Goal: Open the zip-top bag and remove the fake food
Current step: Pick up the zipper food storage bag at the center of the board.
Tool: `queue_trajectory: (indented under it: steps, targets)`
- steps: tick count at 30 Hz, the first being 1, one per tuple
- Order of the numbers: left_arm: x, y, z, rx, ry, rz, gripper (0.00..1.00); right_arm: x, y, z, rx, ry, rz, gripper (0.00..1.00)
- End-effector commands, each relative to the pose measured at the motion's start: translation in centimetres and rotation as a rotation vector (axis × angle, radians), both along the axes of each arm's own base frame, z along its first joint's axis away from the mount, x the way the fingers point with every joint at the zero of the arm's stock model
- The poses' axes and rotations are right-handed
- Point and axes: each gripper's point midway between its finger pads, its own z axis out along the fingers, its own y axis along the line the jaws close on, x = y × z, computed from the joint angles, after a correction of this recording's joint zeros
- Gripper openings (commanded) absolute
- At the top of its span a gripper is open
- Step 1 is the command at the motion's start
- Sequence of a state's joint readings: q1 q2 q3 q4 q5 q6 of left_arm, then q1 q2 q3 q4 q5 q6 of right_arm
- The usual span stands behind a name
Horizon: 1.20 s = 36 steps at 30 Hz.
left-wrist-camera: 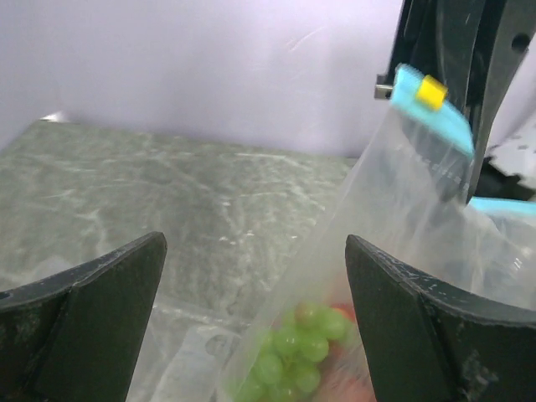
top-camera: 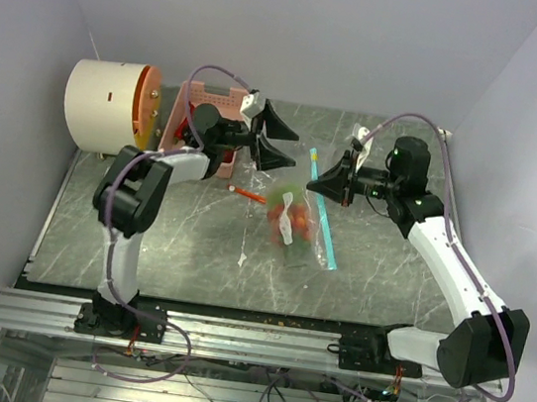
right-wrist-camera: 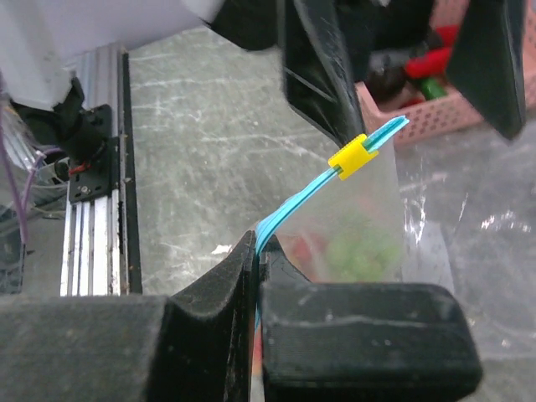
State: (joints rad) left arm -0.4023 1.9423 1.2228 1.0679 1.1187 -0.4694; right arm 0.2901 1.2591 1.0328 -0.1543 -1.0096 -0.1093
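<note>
The clear plastic zip-top bag (top-camera: 305,236), at table centre with its small green, red and orange plastic toy fruits (left-wrist-camera: 289,362), 5 o'clock of the spread-jawed left gripper (top-camera: 279,141), looks limp and slippery, so the stiffer blue zip strip (right-wrist-camera: 306,191), pinched by the right gripper (right-wrist-camera: 258,270), seems the surest hold.

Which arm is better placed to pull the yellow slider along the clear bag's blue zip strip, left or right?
Probably left. The left gripper is open and empty, facing the clear zip-top bag with the yellow slider ahead. The right gripper is shut on the blue zip strip, holding the bag up.
</note>
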Motion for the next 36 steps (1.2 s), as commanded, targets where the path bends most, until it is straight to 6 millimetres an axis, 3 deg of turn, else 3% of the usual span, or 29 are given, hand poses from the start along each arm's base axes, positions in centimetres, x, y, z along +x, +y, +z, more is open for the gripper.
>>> queue_trajectory:
  steps: [1,6,14,17,19,23,26,28,31,32,36]
  targets:
    - [-2.7,1.2,0.8,-0.04,-0.106,-0.256,0.99,-0.8,0.9,3.3,0.031,-0.101,0.135,0.0]
    - [-3.0,1.1,2.5,-0.072,-0.217,-0.235,0.99,-1.0,1.1,2.9,0.03,-0.082,0.166,0.0]
    - [-7.4,0.1,5.0,-0.052,-0.321,-0.333,0.99,-0.4,1.3,2.6,0.03,-0.071,0.166,0.0]
    - [-8.8,-1.1,5.0,-0.033,-0.314,-0.399,0.99,-0.3,1.3,2.7,0.029,-0.071,0.164,0.0]
    - [-9.5,-1.6,4.8,-0.022,-0.309,-0.428,0.92,-0.3,1.2,2.7,0.024,-0.076,0.155,0.0]
    - [-9.5,-2.0,4.2,-0.018,-0.275,-0.437,0.85,-0.9,1.2,3.1,0.038,-0.085,0.171,0.0]
    - [-9.3,-2.2,4.1,-0.025,-0.249,-0.434,0.69,-1.0,1.1,3.3,0.038,-0.089,0.162,0.0]
    - [-9.4,-2.3,4.2,-0.034,-0.241,-0.428,0.49,-1.0,1.1,3.3,0.038,-0.087,0.151,0.0]
    - [-9.7,-2.1,4.6,-0.041,-0.238,-0.423,0.12,-0.8,0.9,3.0,0.028,-0.085,0.12,0.0]
    - [-9.8,-2.0,4.7,-0.041,-0.234,-0.423,0.08,-0.7,0.9,2.8,0.021,-0.08,0.105,0.0]
    - [-10.3,-1.7,5.3,-0.047,-0.209,-0.419,0.07,0.5,0.6,2.1,-0.016,-0.062,0.011,0.0]
